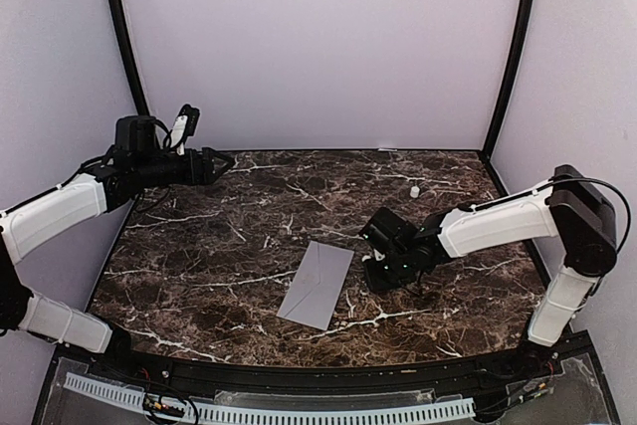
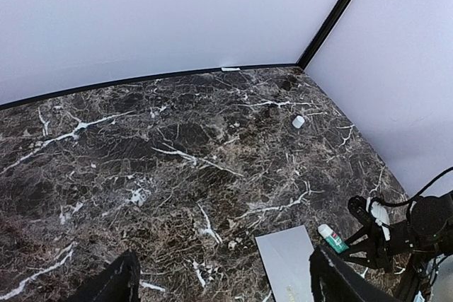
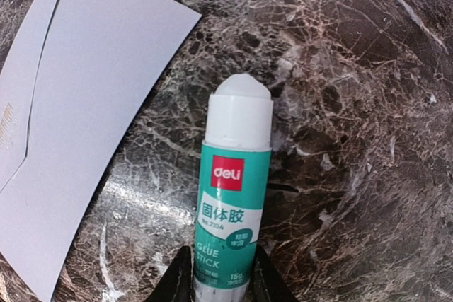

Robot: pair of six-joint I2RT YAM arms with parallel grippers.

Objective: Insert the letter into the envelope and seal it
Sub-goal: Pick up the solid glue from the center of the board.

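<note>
Clamped at its base between the right fingers (image 3: 177, 282), a teal-and-white glue stick (image 3: 232, 217) lay closest to the right wrist camera. Its cap was off, its rounded white tip bare, and it pointed away from the wrist just above the marble. The envelope (image 1: 317, 284) lay flat on the tabletop (image 1: 199, 246), slightly right of the middle and turned at an angle. One corner came near the stick's tip but stayed apart from it. A diagonal flap edge showed on its upper face, lying flat against the paper. A small white cap (image 1: 414, 190) stood well apart from both, toward the far right edge of the dark veined tabletop. Over the far left edge, the left fingers (image 2: 117, 281) were held high and wide apart, gripping nothing.
</note>
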